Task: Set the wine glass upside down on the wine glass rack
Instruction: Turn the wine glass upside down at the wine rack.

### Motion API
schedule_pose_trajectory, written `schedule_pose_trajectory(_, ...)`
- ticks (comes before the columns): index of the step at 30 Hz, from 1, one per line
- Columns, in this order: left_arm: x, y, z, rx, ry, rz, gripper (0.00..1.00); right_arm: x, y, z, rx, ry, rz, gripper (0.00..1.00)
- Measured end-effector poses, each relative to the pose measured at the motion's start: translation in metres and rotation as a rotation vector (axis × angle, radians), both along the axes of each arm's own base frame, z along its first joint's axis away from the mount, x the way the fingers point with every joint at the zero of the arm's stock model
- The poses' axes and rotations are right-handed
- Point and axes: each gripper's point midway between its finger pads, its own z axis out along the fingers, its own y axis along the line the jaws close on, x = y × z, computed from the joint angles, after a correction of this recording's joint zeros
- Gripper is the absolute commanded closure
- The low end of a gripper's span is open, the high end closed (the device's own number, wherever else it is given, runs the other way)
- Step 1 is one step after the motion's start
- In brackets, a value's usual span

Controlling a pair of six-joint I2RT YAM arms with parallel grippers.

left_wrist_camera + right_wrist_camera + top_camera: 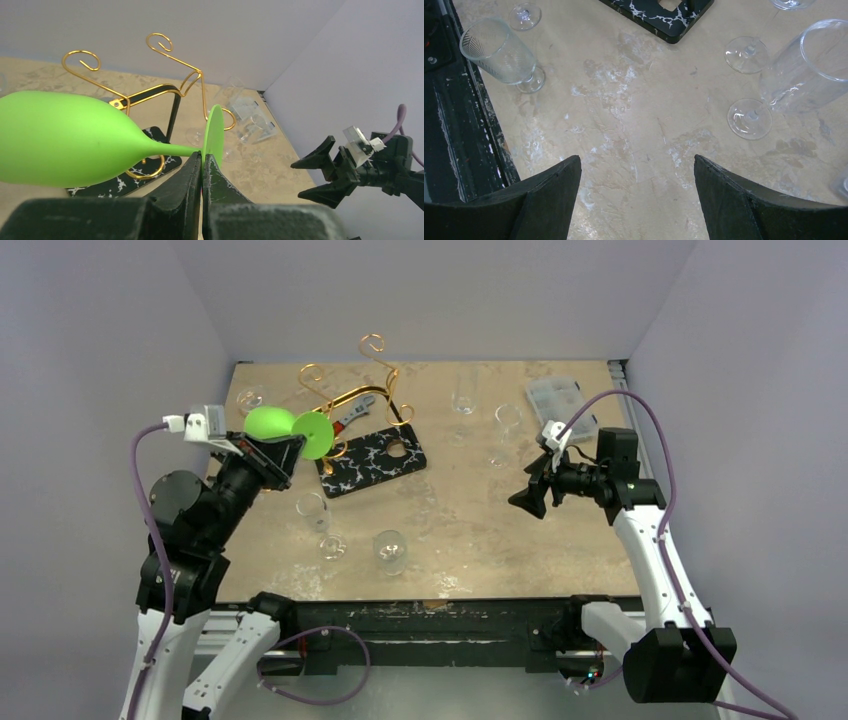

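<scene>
While my left fingers point(186, 181) are clamped tight on the stem of the green wine glass point(65, 140), it's lying sideways in the air right beside the gold wire rack point(145, 94) near the desk's point(634, 125) far edge. My right fingers point(549, 195) are spread wide, holding nothing.

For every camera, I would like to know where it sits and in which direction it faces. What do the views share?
Top external: above and behind the arms, looking down at the table; both arms show, left fingers shut on the green glass, right fingers open.
Left wrist: on the left arm, facing across the table toward the rack; its shut fingers show.
Right wrist: on the right arm, looking down at clear glasses; its open fingers show.
Shared: top and left wrist both show green glass, rack and right fingers.
</scene>
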Motion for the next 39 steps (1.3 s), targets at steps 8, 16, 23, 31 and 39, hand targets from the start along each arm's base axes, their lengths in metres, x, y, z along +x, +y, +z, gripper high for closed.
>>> schedule_pose_trajectory(8, -0.005, 0.025, -0.002, 0.017, -0.01, 0.125, 1.0, 0.001, 0.0, -0.002, 0.0, 0.008, 0.0, 0.2)
schedule_pose_trajectory(16, -0.009, 0.053, -0.013, 0.033, 0.001, 0.269, 1.0, 0.002, 0.0, -0.004, -0.002, 0.014, 0.001, 0.2)
schedule_pose_trajectory(23, -0.006, 0.066, -0.034, 0.048, 0.042, 0.344, 1.0, 0.002, 0.0, -0.005, -0.002, 0.017, 0.001, 0.2)
schedule_pose_trajectory(31, -0.026, 0.095, -0.034, 0.024, 0.012, 0.478, 1.0, 0.002, 0.0, -0.005, -0.002, 0.017, 0.001, 0.2)
schedule_pose_trajectory(39, -0.05, 0.122, -0.069, -0.1, 0.061, 0.624, 1.0, 0.002, 0.0, -0.005, -0.002, 0.017, 0.001, 0.2)
